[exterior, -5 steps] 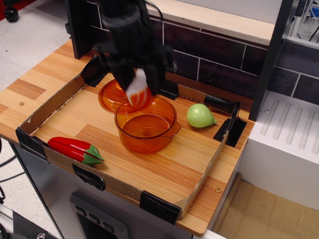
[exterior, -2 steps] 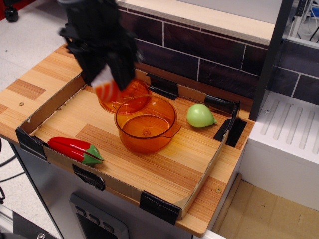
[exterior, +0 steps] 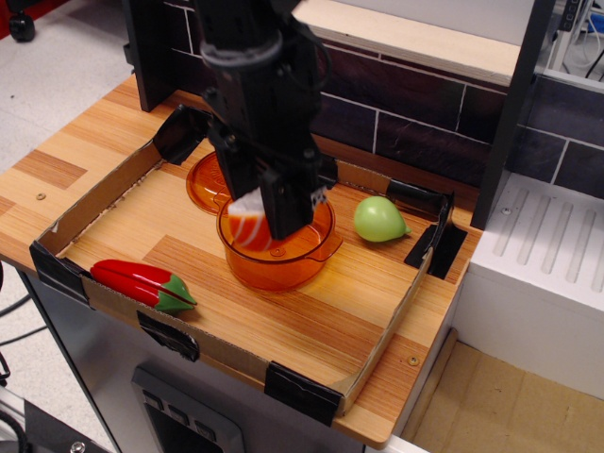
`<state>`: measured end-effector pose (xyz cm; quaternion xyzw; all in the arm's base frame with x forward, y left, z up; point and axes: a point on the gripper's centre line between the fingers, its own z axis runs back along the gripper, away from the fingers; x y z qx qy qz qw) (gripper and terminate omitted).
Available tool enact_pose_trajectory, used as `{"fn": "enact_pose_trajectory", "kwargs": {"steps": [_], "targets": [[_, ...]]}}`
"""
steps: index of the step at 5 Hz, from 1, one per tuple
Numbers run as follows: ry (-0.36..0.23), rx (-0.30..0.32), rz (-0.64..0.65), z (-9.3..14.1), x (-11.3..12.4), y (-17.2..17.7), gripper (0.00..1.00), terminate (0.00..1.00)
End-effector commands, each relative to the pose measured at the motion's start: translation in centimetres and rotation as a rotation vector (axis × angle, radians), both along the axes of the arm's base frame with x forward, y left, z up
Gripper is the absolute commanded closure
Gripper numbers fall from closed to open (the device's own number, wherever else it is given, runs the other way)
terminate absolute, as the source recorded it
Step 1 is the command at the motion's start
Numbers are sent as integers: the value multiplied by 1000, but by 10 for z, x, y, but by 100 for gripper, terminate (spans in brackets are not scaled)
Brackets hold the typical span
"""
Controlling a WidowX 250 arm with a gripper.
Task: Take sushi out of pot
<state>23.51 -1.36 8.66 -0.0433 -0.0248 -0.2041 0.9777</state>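
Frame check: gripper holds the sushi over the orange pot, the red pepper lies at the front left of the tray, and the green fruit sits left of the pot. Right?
One thing is off. In the observation.image view the green fruit sits to the right of the pot, not left. The rest holds: the gripper grips the sushi over the pot, and the red pepper lies at the tray's front left.

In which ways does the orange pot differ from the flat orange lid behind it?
The pot is deep and bowl-shaped, while the lid is flat and shallow. The pot stands near the middle of the tray; the lid lies behind it to the left, largely hidden by the arm. The gripper holds the sushi over the pot, not over the lid. Both are round, transparent orange plastic.
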Motion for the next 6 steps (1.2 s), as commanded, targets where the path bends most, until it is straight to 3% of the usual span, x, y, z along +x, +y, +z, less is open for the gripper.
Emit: {"fn": "enact_pose_trajectory", "kwargs": {"steps": [1,3,4,5,6], "targets": [[-42,76,-151,-28,-7,-13,100,0],[-7,80,-161,-52,-20,-21,100,0],[20,81,-115,-67,-14,-19,100,0],[9,88,-94,-71,-9,-20,100,0],[9,80,-70,-69,-11,-21,0,0]]}}
